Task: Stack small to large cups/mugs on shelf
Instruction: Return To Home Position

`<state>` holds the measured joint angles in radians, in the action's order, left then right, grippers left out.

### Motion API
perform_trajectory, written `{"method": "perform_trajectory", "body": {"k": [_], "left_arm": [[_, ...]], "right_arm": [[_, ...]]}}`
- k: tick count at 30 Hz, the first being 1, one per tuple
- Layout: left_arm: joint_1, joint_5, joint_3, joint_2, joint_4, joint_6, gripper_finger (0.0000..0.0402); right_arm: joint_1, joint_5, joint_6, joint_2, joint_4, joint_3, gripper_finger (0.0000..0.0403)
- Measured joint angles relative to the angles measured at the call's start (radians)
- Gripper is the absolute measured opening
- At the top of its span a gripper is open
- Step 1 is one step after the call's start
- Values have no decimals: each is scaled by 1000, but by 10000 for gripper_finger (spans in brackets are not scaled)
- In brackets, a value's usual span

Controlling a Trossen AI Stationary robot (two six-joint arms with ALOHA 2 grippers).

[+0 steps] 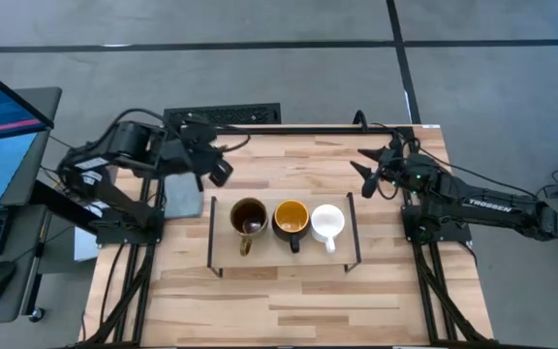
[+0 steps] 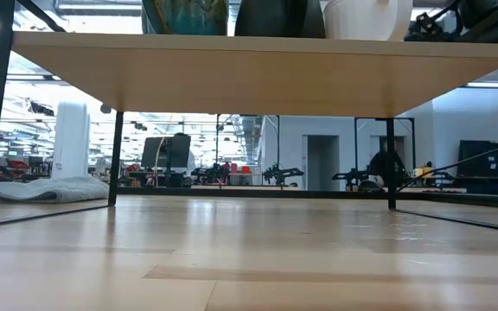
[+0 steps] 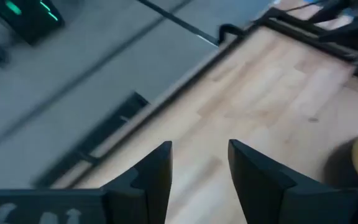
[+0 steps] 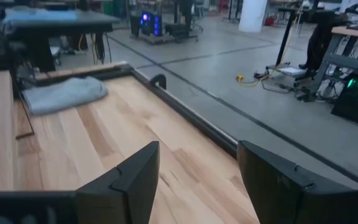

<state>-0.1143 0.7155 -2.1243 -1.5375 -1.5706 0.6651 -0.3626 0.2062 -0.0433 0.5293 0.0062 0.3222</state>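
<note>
Three mugs stand in a row on the low light-wood shelf (image 1: 347, 247) at the table's middle: the olive-brown mug (image 1: 248, 217) on the left, the dark mug with a yellow-orange inside (image 1: 291, 219) in the middle, and the small white mug (image 1: 327, 221) on the right. Their handles point toward the near edge. The low view shows the shelf board (image 2: 258, 73) from below with the mug bottoms on it. My left gripper (image 1: 218, 171) (image 3: 199, 165) is open and empty, beyond the shelf's far left corner. My right gripper (image 1: 362, 165) (image 4: 197, 171) is open and empty, beyond the far right corner.
A grey cloth (image 1: 183, 193) (image 4: 64, 93) lies on the table left of the shelf, under my left arm. A dark rail (image 1: 223, 115) runs along the table's far edge. Bare wood lies between the shelf and the near edge. A monitor and a keyboard stand off the table's left.
</note>
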Motion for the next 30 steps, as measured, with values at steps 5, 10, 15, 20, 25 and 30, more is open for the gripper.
{"method": "perform_trajectory", "body": {"k": [5,10,15,20,25,30], "left_arm": [[12,33,24,43,-1,-148,146],[16,67,94,82,21,-278,146],[35,130,264,197,87,-310,146],[59,104,561,430,368,-415,146],[130,-25,864,663,736,-591,146],[280,-118,1094,813,959,-714,146]], "right_arm": [[0,0,1,-1,67,0,240],[0,0,0,-9,202,1,240],[-24,0,-42,-9,277,1,240],[-105,0,-43,-9,283,1,240],[-185,0,-43,-6,332,0,240],[-253,0,-2,-6,346,0,240]]}}
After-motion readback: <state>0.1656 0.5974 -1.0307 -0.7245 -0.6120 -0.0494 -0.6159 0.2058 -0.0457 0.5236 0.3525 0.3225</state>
